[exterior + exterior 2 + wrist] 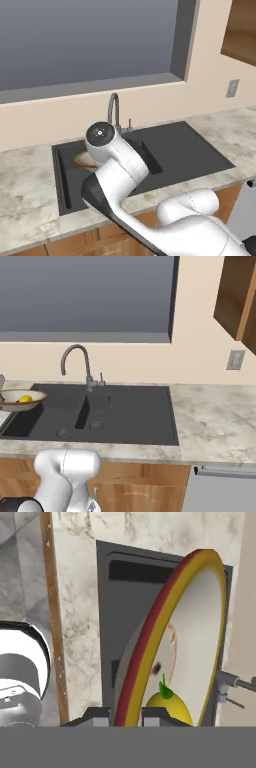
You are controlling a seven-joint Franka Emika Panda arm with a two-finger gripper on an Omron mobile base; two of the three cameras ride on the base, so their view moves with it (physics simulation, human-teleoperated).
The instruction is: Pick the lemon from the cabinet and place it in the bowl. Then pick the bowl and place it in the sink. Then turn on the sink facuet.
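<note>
Bowl (20, 399) level, mouth up, over the sink's (125, 416) left basin, lemon (25, 399) inside, fingers (150, 714) clamped on its rim.

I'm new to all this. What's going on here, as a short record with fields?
Setting: simulated kitchen, marble-look counter under a window
Bowl: gripped at its rim, held over the left end of the sink
Lemon: lying inside the bowl
Gripper: shut on the bowl's rim
Faucet: gooseneck behind the sink, no water visible
Stage: lemon is in the bowl; bowl not yet set down in the sink
</note>
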